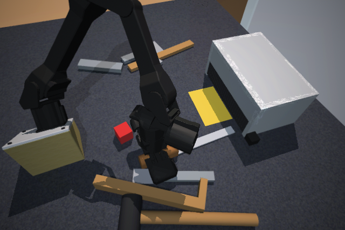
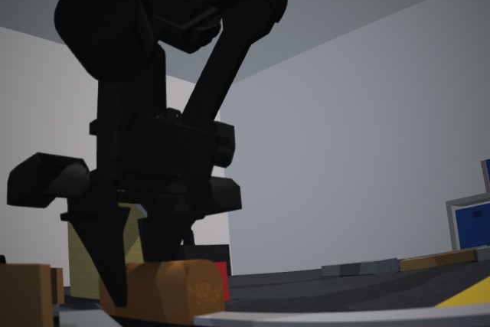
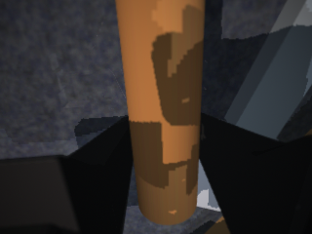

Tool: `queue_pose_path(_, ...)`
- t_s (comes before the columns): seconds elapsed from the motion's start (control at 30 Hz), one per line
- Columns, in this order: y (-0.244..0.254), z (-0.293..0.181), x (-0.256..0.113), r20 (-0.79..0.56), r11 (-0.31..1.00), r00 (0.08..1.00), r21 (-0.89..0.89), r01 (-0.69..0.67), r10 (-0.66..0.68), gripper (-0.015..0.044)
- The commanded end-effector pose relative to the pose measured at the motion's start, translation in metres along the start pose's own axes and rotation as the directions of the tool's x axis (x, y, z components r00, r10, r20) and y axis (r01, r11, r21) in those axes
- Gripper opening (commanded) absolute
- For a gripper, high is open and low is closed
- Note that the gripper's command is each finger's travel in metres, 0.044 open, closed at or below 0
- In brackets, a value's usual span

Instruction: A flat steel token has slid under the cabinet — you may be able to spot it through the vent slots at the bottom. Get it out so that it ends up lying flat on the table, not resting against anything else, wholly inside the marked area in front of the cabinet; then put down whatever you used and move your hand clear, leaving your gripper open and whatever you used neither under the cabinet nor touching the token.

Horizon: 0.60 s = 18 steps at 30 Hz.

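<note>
The cabinet (image 1: 278, 71) stands at the right, with dark vent slots (image 1: 227, 96) low along its front. The token cannot be seen. The yellow marked area (image 1: 201, 107) (image 2: 471, 293) lies before the slots. My gripper (image 1: 158, 157) (image 2: 136, 282) (image 3: 161, 123) is shut on the thick orange-brown handle (image 1: 172, 151) (image 2: 201, 292) (image 3: 163, 58) of a flat-bladed tool, low at the table. Its thin pale blade (image 1: 214, 137) (image 2: 316, 317) points towards the cabinet, its tip just past the marked area's near corner and outside the cabinet. Any gap below the handle is unclear.
A grey bar (image 1: 194, 175) (image 3: 273, 93) and an L-shaped wooden stick (image 1: 156, 191) lie beside the gripper. A wooden rod (image 1: 200, 218) with a black head (image 1: 130, 210) is nearest the camera. A red cube (image 1: 123, 132) (image 2: 226, 282) and a small black block (image 1: 252, 138) stand nearby; several bars lie farther back.
</note>
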State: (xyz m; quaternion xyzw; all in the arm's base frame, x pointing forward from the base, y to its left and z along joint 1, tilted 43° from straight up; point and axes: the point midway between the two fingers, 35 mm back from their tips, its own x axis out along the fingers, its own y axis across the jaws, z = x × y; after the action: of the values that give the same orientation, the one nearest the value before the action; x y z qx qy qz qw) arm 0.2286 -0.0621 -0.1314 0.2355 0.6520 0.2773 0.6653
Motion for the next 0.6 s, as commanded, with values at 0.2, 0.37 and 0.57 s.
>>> queue_pose_path(0.2,0.0000,0.0001,0.0000,0.002,1.000,1.000,0.001,0.004,-0.004,0.0253)
queue_pose_path(0.37,-0.0002,0.0003,0.0006,0.002,1.000,1.000,-0.001,0.004,-0.004,0.0270)
queue_pose_path(0.57,-0.0003,0.0003,0.0008,0.002,1.000,1.000,-0.002,0.004,-0.004,0.0270)
